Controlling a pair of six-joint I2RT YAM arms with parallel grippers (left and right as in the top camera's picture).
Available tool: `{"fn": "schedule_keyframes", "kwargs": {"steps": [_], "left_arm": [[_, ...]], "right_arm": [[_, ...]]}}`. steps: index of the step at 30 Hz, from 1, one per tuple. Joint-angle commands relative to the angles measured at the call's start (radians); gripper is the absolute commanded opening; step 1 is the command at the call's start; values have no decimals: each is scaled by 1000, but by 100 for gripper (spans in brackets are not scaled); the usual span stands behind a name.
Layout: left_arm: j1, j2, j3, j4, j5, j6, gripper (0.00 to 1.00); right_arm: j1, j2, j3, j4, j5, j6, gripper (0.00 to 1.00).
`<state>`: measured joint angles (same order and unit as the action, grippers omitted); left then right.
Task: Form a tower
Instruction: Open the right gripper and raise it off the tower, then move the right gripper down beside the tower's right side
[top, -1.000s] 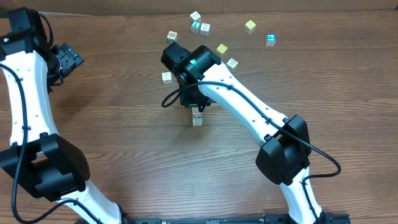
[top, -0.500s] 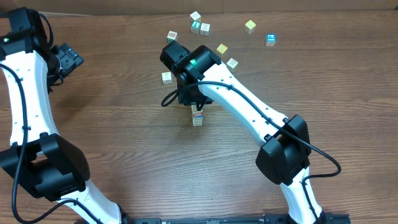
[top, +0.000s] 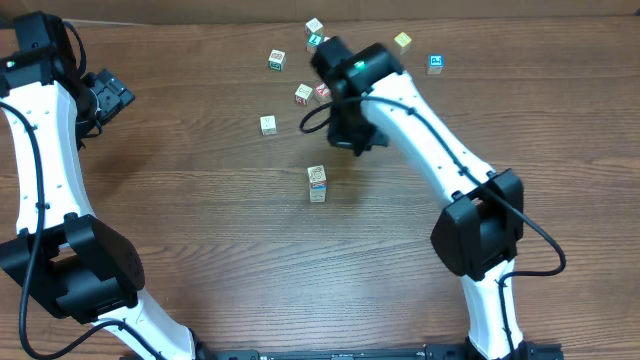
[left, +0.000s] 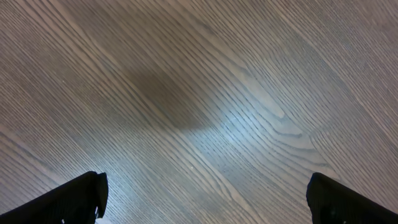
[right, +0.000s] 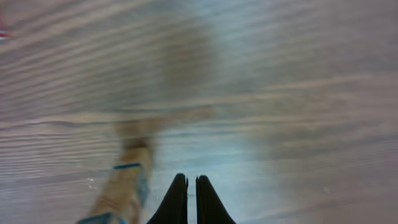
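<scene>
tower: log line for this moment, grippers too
tower: standing, untouched | right gripper: shut, empty, apart | left gripper: open, empty

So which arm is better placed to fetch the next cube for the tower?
The right one. The right fingers, shut and empty, hang near the loose cubes beyond the tower. The left fingers, open, are far off to the left.
</scene>
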<state>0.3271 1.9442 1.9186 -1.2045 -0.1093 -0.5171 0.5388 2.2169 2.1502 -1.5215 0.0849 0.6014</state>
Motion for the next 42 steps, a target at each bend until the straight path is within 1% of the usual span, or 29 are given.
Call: {"fn": "schedule_keyframes", "kwargs": {"steps": [1, 4, 9, 14, 20, 24, 28, 32, 34, 37, 42], "left_arm": [[-7, -2, 1, 1, -5, 5, 99], [-7, -2, 1, 1, -5, 5, 100], [-7, -2, 1, 1, -5, 5, 99], [-7, -2, 1, 1, -5, 5, 100], [-7, -2, 1, 1, -5, 5, 100], [-7, -2, 1, 1, -5, 5, 100], [-7, -2, 1, 1, -5, 5, 100], [-7, -2, 1, 1, -5, 5, 99], [-7, -2, 1, 1, -5, 5, 100], [-7, -2, 1, 1, -5, 5, 99], [-7, -2, 1, 1, -5, 5, 99]], "right_arm": [[-13, 5, -5, -29, -52, -24, 4], [-22, 5, -5, -49, -54, -79, 4], [-30, -23, -5, -131, -65, -78, 4], [-30, -46, -5, -171, -61, -102, 4], [-32, -51, -41, -172, -61, -105, 4], [-34, -111, -87, -158, -61, -105, 4], [-34, -229, -176, -74, -61, -100, 4], [-37, -344, -346, 90, -65, -74, 4], [-37, -362, -428, 163, -76, -71, 4], [-37, -361, -533, 276, -153, -72, 4], [-32, -361, -661, 464, -210, -71, 4]]}}
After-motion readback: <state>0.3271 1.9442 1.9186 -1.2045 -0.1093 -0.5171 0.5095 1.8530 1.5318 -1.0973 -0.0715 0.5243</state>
